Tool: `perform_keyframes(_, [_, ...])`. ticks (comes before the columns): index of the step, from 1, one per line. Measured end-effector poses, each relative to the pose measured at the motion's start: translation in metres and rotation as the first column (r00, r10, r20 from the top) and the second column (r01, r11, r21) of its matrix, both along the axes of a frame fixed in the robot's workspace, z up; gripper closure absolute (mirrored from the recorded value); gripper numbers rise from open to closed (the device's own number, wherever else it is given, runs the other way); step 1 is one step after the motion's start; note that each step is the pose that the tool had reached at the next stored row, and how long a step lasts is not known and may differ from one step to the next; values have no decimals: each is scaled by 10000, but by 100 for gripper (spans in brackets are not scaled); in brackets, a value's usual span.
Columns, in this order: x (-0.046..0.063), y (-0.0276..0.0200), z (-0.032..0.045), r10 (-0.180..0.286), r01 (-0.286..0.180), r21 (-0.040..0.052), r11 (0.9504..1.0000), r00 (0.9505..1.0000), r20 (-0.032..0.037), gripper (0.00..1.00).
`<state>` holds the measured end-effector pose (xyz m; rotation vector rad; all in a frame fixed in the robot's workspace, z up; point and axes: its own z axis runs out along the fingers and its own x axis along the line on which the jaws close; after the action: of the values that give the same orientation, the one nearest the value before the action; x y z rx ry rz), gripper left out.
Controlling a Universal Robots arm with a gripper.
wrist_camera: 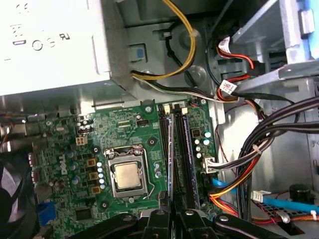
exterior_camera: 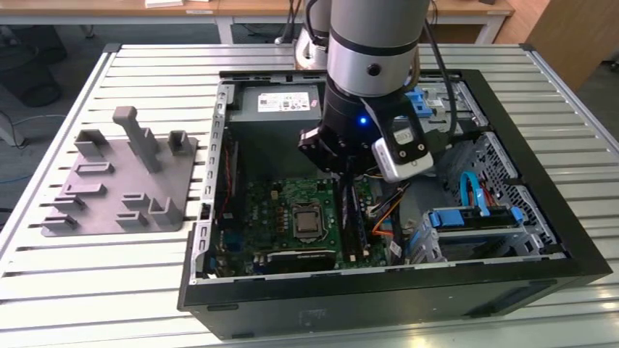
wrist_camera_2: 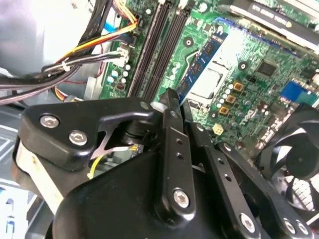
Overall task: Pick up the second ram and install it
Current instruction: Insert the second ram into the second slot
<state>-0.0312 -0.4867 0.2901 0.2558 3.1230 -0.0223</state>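
While the gripper (wrist_camera_2: 170, 97) clamped it between closed fingers, the second ram (wrist_camera_2: 202, 59) showed in the second wrist view as a narrow blue strip with dark chips. It reached out from the fingertips over the green motherboard (wrist_camera_2: 249, 59) and crossed in front of the processor socket (wrist_camera_2: 212, 82). In the first wrist view the second ram (wrist_camera: 172, 149) appeared edge-on as a thin sliver rising from the gripper (wrist_camera: 172, 213), and it ran parallel to the long black memory slots (wrist_camera: 187, 149) and between them. Whether its lower edge touched a slot could not be told.

Beside the slots, a bundle of black, yellow and orange cables (wrist_camera: 259, 144) crossed the bare metal of the case floor. Beyond the far end of the slots sat the grey power supply box (wrist_camera: 50, 45). A dark fan (wrist_camera_2: 299, 159) lay on the other side of the socket.

In the exterior view the arm reached straight down into the open black computer case (exterior_camera: 387, 290), with the gripper (exterior_camera: 341, 172) low over the motherboard (exterior_camera: 280, 210). A drive cage with blue clips (exterior_camera: 479, 217) stood at the exterior view's right inside the case. Outside it, to the exterior view's left, a grey holder plate (exterior_camera: 92, 196) with upright blocks rested on the slatted table (exterior_camera: 97, 290).
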Motion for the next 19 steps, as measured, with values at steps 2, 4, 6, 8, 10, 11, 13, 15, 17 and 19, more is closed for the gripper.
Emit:
perform_keyframes(2, [0,0,-1,-201,201,0,9998,9998,0,86])
perform_keyframes(4, [0,0,-1,-404,404,-2,9992,9992,0,86])
perform_keyframes(6, [0,0,-2,-619,619,-3,9981,9981,0,86])
perform_keyframes(8, [0,0,-3,-835,835,-4,9965,9965,0,86])
perform_keyframes(10, [0,0,-4,-1048,1048,-5,9945,9945,0,86])
perform_keyframes(11, [0,0,-4,-1146,1146,-6,9934,9934,1,86])
perform_keyframes(13, [0,0,-5,-1346,1346,-6,9909,9909,0,86])
perform_keyframes(15, [0,0,-5,-1539,1539,-8,9881,9881,1,86])
perform_keyframes(17, [0,0,-6,-1731,1731,-10,9849,9849,1,86])
perform_keyframes(19, [0,0,-6,-1929,1929,-11,9812,9812,1,86])
